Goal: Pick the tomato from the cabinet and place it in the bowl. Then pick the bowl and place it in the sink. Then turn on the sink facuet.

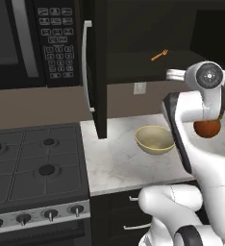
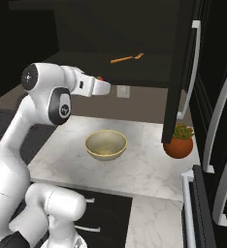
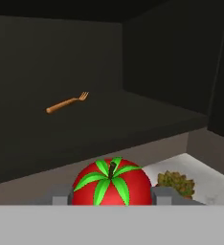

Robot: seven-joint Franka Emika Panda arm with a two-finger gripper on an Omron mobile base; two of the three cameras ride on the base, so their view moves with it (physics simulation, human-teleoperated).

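At the upper right of the left base view the open cabinet is seen, door swung out, with only an orange fork left on its dark shelf. Lower centre of that frame, the bowl sits empty on the marble surface. In the hand view the tomato is seen at the bottom centre, clamped between the two fingers of the end effector, which press against its sides; a sliver of red shows at the hand in the upper middle of the right base view. The tomato is thus judged lifted out of the cabinet but not yet dropped into the bowl. At the right of the right base view a potted plant stands on the surface. Left to do: the drop, carrying the bowl to the sink, and opening the faucet.
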